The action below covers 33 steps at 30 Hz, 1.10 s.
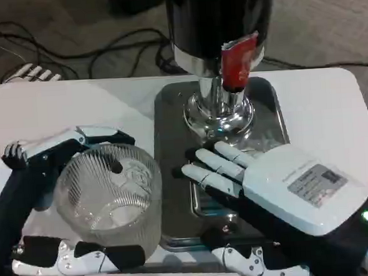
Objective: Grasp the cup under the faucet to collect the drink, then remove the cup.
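A clear ribbed cup [110, 195] is held up above the white table at the lower left, just left of the steel tray [171, 132]. My left hand [57, 202] holds it, with fingers along its far side and thumb along its near side. The dispenser [218, 29], black with a chrome base [219, 114] and a red tag [238, 61], stands at the back of the tray. My right hand [281, 191] lies over the tray's front right part, fingers stretched toward the chrome base and holding nothing.
The white table [320, 111] ends just beyond the dispenser and at the right. Black cables [116, 48] run across the floor behind it. White fingers of another robot hand show at the far left.
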Each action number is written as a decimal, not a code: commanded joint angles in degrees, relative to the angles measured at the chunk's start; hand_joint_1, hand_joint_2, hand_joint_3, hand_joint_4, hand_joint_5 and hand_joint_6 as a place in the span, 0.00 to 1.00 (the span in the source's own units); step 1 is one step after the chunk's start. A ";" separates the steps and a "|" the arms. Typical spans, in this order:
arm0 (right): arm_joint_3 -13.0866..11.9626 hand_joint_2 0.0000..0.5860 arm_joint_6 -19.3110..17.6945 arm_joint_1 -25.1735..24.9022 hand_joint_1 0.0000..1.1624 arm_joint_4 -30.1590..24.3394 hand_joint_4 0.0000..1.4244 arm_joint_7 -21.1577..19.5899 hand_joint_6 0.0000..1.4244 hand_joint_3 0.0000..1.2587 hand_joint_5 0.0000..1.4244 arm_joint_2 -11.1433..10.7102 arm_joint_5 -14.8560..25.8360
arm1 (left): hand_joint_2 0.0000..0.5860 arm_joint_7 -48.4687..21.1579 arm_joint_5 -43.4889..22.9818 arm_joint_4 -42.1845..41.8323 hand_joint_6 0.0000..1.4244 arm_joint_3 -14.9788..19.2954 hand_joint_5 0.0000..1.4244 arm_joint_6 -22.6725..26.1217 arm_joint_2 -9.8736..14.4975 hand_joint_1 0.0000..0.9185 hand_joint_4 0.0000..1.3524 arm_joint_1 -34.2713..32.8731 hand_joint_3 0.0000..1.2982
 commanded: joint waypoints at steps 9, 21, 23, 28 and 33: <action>0.19 0.86 -0.24 -0.74 0.16 0.51 0.00 -0.17 0.13 0.06 0.00 0.08 0.79 | 0.00 0.05 -1.01 0.23 1.00 0.14 0.84 -0.40 -0.29 0.71 0.82 -0.89 0.71; -0.19 0.86 0.15 -0.80 0.16 0.68 0.00 -0.34 0.14 0.07 0.00 0.20 0.86 | 0.00 0.02 -0.80 0.99 1.00 -0.20 0.84 -0.25 -0.39 0.71 0.81 -1.74 0.71; -0.27 0.86 0.39 -0.68 0.16 0.65 0.00 -0.36 0.14 0.07 0.00 0.30 0.72 | 0.00 0.05 -0.76 1.11 1.00 -0.28 0.84 -0.17 -0.45 0.71 0.81 -1.91 0.71; -0.60 0.86 1.58 0.37 0.17 0.23 0.00 -0.58 0.14 0.07 0.00 0.88 -0.20 | 0.00 0.10 -0.52 1.40 1.00 -0.65 0.84 0.13 -0.75 0.71 0.81 -2.43 0.71; -1.42 0.86 2.95 2.04 0.17 -0.70 0.00 -0.85 0.14 0.07 0.00 1.66 -1.50 | 0.00 0.26 0.21 2.29 1.00 -1.68 0.85 0.42 -1.29 0.71 0.82 -3.72 0.71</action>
